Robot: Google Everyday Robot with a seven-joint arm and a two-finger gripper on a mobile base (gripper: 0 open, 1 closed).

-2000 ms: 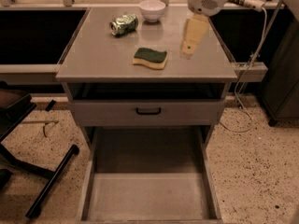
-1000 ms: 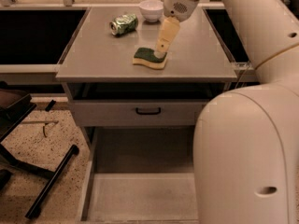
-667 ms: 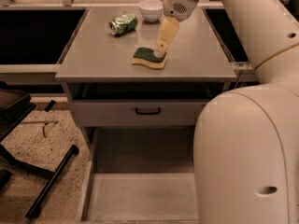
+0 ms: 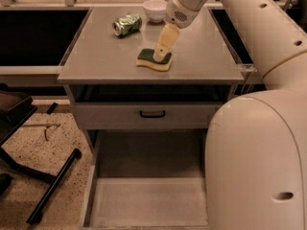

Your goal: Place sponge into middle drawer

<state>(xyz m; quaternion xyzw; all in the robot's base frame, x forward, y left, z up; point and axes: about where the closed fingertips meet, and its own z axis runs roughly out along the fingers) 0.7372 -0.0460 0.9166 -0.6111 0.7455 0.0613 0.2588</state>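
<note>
The sponge (image 4: pixel 152 61), dark green on top with a pale yellow body, lies flat on the grey cabinet top (image 4: pixel 105 56), near the front. My gripper (image 4: pixel 160 52) reaches down from the upper right, and its yellow tip hovers over the sponge's right half. The middle drawer (image 4: pixel 144 206) is pulled out wide open low in the view. Its flat grey floor is bare, and my arm hides its right side.
A crushed green can (image 4: pixel 127 24) and a white bowl (image 4: pixel 155 9) stand at the back of the cabinet top. A closed grey drawer front with a black handle (image 4: pixel 152 114) sits above the open drawer. A black chair base (image 4: pixel 33 176) stands on the speckled floor at left. My arm (image 4: pixel 259 143) fills the right side.
My gripper has moved left from beside the sponge and down to above it. My arm has swung in and now covers the right side of the view. The sponge has not moved.
</note>
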